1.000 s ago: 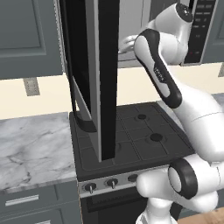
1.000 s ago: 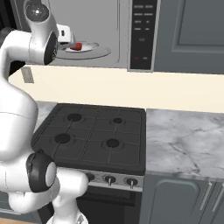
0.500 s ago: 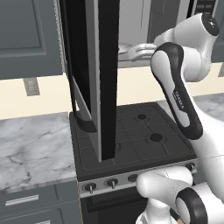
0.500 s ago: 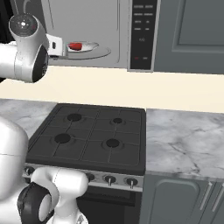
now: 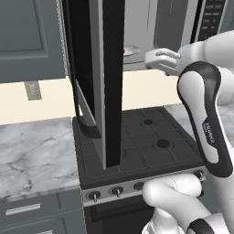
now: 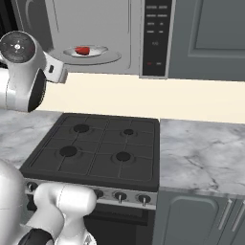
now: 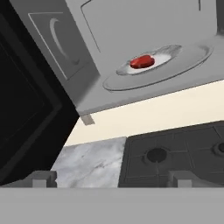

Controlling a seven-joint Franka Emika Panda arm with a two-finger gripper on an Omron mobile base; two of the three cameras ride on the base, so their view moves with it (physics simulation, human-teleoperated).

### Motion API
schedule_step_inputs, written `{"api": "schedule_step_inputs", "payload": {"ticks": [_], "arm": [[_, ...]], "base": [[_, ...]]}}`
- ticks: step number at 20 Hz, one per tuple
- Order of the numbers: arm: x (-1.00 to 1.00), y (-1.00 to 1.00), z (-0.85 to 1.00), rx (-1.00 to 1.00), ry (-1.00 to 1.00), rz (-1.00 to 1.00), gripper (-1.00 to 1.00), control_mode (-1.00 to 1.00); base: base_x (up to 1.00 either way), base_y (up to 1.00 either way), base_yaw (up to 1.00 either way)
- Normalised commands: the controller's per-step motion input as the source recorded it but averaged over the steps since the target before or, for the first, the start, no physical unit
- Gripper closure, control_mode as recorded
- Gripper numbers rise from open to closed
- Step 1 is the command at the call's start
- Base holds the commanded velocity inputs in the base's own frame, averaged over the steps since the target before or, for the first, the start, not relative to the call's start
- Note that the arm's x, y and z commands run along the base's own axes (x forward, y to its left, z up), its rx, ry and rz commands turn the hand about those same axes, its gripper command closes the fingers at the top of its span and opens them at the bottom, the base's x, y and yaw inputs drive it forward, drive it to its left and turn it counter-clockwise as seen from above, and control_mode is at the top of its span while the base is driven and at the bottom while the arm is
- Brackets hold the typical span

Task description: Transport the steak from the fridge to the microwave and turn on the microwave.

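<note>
The steak is a small bright red lump lying on a white plate on the round turntable inside the open microwave. The same steak sits up and ahead of the hand, well clear of it. The microwave's dark glass door is swung out towards me, and its black button panel is at the right. My gripper is open with nothing between its fingertips. My white hand hovers just outside the cavity's front. The fridge is out of view.
A black four-burner stove with front knobs lies directly under the microwave. Marble counters flank it, and grey cabinets hang on both sides. The open door juts out over the stove's left half beside my arm.
My hand has drawn back out of the microwave, down and away from the steak. The steak stays on its plate.
</note>
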Motion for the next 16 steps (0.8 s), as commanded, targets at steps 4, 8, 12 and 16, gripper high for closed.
{"api": "schedule_step_inputs", "payload": {"ticks": [4,8,12,16], "arm": [[-0.56,0.00,0.00,0.23,0.10,-0.09,-1.00,-1.00],[-0.58,0.00,0.00,0.13,0.06,-0.07,-1.00,-1.00],[-0.59,-0.03,0.00,0.10,0.00,-0.06,-1.00,-1.00],[-0.52,0.00,0.00,0.05,0.00,-0.04,-1.00,-1.00]], "base": [[0.00,0.00,0.00],[0.00,0.00,0.00],[0.00,0.00,0.00],[0.00,0.00,0.00]]}}
